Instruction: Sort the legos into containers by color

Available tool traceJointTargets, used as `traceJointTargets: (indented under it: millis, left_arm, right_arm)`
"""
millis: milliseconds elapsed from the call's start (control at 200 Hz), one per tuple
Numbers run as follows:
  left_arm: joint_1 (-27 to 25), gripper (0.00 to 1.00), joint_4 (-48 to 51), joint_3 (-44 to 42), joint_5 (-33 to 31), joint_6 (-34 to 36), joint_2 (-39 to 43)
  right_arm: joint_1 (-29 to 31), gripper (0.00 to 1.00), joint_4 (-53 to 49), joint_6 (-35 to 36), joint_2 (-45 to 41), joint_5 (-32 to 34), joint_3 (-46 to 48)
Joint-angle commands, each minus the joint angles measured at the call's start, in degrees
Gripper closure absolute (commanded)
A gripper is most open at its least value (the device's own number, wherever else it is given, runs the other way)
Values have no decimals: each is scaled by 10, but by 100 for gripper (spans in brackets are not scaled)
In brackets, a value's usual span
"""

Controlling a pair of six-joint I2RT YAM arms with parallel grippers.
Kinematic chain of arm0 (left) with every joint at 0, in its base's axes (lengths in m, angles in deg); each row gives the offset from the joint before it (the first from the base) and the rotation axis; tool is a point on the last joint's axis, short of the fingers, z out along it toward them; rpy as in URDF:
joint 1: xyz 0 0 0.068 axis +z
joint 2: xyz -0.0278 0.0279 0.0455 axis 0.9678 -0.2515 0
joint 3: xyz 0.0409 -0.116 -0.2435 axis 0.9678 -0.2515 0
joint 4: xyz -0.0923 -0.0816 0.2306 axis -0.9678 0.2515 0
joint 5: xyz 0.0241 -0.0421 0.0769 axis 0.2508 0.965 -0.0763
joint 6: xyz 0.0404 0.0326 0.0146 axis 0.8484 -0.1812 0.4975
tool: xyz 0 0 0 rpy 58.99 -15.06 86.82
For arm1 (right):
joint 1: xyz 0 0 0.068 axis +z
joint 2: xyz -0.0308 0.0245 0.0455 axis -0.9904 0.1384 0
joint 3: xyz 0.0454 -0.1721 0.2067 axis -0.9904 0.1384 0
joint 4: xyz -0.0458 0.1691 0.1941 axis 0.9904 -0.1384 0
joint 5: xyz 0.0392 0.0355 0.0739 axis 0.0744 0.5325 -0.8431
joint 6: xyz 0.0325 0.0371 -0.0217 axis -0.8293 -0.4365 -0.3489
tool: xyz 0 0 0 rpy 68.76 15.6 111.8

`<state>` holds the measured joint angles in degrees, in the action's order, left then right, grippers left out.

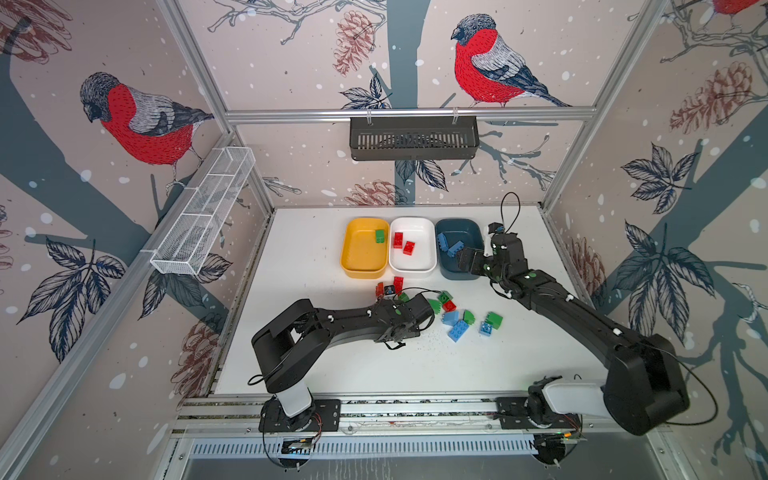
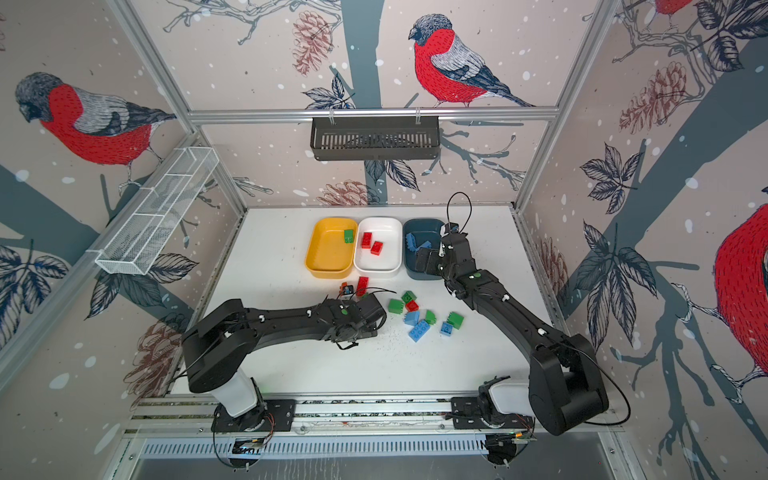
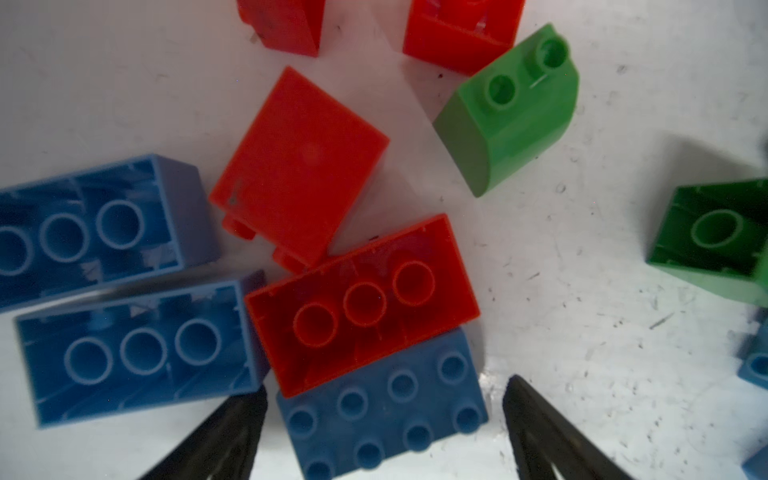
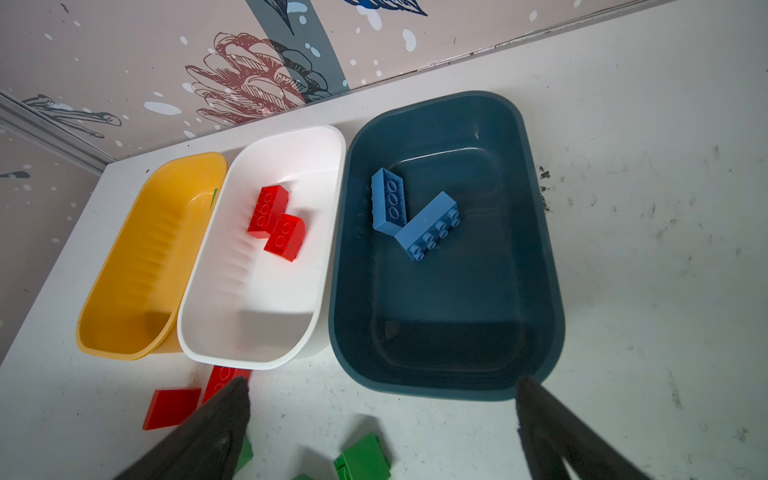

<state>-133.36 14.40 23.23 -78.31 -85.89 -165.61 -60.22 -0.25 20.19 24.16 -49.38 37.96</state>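
Legos (image 3: 361, 307) beneath low, wide-spread left claw (image 3: 384, 386)

Blue legos (image 4: 428, 226) in teal tub (image 4: 449, 316), red legos (image 4: 268, 210) in white tub (image 4: 249, 303)

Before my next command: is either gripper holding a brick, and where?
Nothing held. The left gripper stands open astride a studs-up blue brick, not visibly clamping it; the right gripper is open, empty.

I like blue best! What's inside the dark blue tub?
Two light blue bricks, touching, lie in the dark blue tub. The right gripper hides its near end in both top views; the wrist view shows nothing there.
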Motion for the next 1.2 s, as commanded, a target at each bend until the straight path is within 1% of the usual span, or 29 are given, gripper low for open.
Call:
traceJointTargets:
  millis: [0,280,530,805,950,1056,1136,1196]
  left_arm:
    - [-2,11,10,8,-11,12,-13]
    - [0,16,22,3,-20,-7,-9]
    - [12,21,3,-14,0,-5,-9]
    - [10,34,-2,-20,-3,-3,5]
    - [6,36,-3,-25,-9,-4,18]
    - [-1,36,7,-14,-21,0,23]
    - [-12,36,32,8,-42,10,23]
    - [-24,36,40,48,-56,27,22]
  right_arm:
    - [1,0,13,-7,-6,-1,5]
    - [1,1,15,-10,-7,-2,16]
    - [1,0,15,-9,-12,0,19]
    - [1,1,14,-8,-15,3,23]
    - [1,1,13,-7,-18,4,26]
    - [1,1,12,-6,-20,7,29]
    - [1,1,8,-5,-20,10,29]
    - [0,1,6,-6,-24,16,30]
